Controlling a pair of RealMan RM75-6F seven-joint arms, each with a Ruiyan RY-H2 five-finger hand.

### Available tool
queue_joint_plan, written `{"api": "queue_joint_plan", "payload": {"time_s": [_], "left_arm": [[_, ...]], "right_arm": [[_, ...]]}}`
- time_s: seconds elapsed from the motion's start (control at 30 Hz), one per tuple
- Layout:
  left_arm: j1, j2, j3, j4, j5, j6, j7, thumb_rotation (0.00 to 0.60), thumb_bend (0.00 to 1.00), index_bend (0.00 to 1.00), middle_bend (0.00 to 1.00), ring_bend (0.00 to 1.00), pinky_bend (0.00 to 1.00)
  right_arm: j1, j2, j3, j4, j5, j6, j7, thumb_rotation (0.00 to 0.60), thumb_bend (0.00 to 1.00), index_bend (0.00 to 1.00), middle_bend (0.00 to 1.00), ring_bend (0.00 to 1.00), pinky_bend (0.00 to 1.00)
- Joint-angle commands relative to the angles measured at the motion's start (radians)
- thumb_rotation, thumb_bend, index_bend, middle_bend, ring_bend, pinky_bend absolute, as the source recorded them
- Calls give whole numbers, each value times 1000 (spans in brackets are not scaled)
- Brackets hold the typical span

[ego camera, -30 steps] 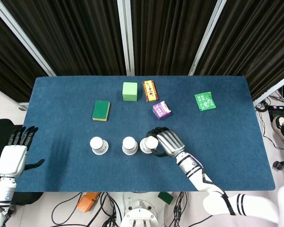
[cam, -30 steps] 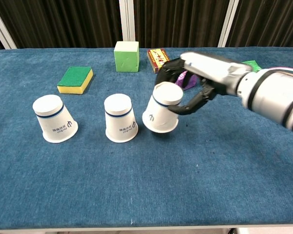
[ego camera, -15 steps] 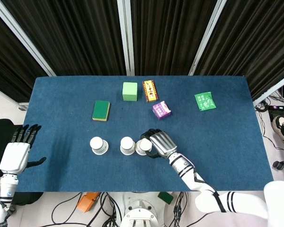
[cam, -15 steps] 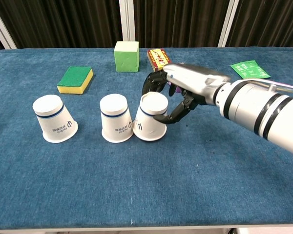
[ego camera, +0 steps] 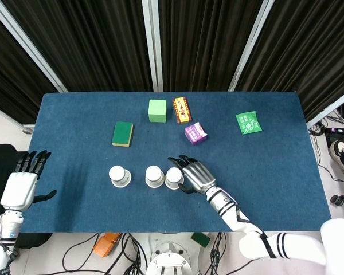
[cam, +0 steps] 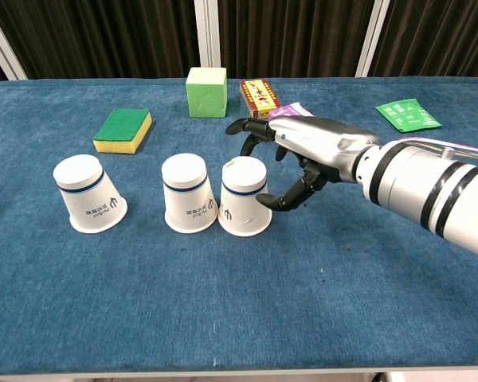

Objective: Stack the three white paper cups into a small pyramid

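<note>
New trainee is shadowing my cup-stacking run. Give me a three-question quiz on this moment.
1. True or false: the right hand grips the right cup.
2. Which cups sit side by side with rims about touching? A) left cup and middle cup B) middle and right
3. Fill in: the sponge is ___ on top.

Key: 1 false, fingers open beside it; 2 B; 3 green.

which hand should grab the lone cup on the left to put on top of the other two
Probably the left hand: it hangs open at the table's left edge, on the same side as the lone cup. The right hand sits beside the touching pair, which block its path.
</note>
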Motion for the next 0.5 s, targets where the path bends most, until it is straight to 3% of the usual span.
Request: {"api": "queue_joint_plan", "payload": {"time_s": [0.03, 0.17, 0.27, 0.4, 0.5], "left_arm": [[-3, -5, 1, 14, 0, -5, -8, 600, 18, 73, 71, 0, 0], [-23, -9, -5, 35, 8, -25, -30, 600, 18, 73, 71, 0, 0], [-58, -7, -13, 29, 18, -62, -43, 600, 18, 73, 71, 0, 0], [-127, -11, -16, 15, 42, -149, -48, 600, 18, 73, 80, 6, 0], [-177, -16, -13, -5, 46, -227, -37, 600, 18, 80, 91, 21, 0]], "right_arm": [[-2, 18, -4, -17, -4, 2, 0, 600, 502, 53, 220, 116, 247], [-19, 110, -12, -102, -44, 33, -5, 600, 502, 0, 162, 71, 207], [-51, 234, -17, -208, -93, 86, -16, 600, 502, 0, 156, 64, 192], [-125, 404, -23, -320, -159, 207, -23, 600, 499, 0, 156, 64, 191], [-183, 500, -32, -355, -178, 276, 5, 600, 437, 0, 156, 64, 191]]}}
